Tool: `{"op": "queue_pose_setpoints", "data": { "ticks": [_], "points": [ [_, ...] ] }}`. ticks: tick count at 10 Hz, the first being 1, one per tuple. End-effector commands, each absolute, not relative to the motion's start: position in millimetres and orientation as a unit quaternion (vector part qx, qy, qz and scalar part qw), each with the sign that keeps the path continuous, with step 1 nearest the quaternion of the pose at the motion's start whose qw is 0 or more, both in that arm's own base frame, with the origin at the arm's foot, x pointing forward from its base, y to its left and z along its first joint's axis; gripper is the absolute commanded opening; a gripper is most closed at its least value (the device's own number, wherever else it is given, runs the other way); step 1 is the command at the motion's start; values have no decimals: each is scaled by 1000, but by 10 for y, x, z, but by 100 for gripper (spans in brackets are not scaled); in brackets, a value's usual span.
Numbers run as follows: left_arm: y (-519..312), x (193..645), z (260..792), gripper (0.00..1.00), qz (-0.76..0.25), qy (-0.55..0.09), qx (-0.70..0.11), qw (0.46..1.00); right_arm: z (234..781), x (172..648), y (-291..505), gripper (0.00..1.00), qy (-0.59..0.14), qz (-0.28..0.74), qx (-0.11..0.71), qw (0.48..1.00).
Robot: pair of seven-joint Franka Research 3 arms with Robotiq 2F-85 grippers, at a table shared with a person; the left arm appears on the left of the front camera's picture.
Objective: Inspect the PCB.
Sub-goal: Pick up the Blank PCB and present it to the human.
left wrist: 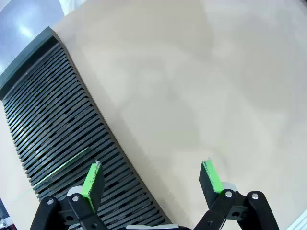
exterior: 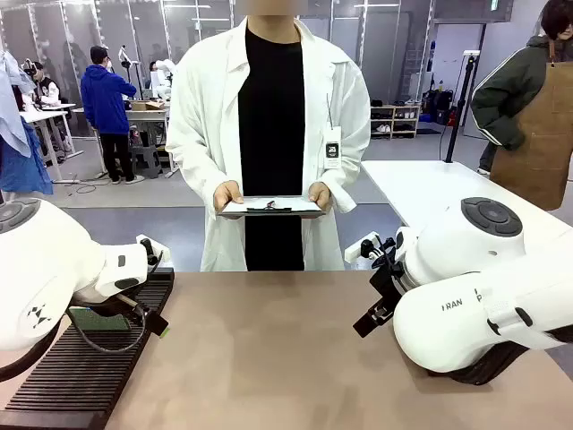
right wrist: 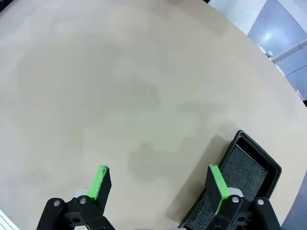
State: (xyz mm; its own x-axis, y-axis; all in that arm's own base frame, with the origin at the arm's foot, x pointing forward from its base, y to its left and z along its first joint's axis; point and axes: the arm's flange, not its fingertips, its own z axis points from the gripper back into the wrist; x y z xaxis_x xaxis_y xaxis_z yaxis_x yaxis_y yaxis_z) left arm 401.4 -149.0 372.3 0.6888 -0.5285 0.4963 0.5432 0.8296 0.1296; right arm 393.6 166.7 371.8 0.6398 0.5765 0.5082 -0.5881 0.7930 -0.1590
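Beige tabletop [left wrist: 192, 96], PCB [left wrist: 62, 166] edge-on in slotted rack [left wrist: 53, 110] just beside left fingers [left wrist: 91, 181]

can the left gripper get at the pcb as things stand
Probably yes: the left gripper hangs open by the rack, and the PCB stands edge-up in a slot, nothing covering it.

Green PCB [exterior: 98, 319] on edge in black slotted rack [exterior: 63, 385].
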Motion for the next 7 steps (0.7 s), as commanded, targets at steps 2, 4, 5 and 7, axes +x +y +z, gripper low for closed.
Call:
{"op": "queue_pose_setpoints", "data": {
  "ticks": [2,4,5,7],
  "points": [
    [-1495,4012,3723,100,-292,-266,-14,919,3718,3936,1667,100,-277,322,11,905],
    [-1495,4012,3723,100,-292,-266,-14,919,3718,3936,1667,100,-277,322,11,905],
    [-1495,4012,3723,100,-292,-266,-14,919,3718,3936,1667,100,-277,322,11,905],
    [-1495,4012,3723,100,-292,-266,-14,919,3718,3936,1667,100,-277,322,11,905]
  ]
}}
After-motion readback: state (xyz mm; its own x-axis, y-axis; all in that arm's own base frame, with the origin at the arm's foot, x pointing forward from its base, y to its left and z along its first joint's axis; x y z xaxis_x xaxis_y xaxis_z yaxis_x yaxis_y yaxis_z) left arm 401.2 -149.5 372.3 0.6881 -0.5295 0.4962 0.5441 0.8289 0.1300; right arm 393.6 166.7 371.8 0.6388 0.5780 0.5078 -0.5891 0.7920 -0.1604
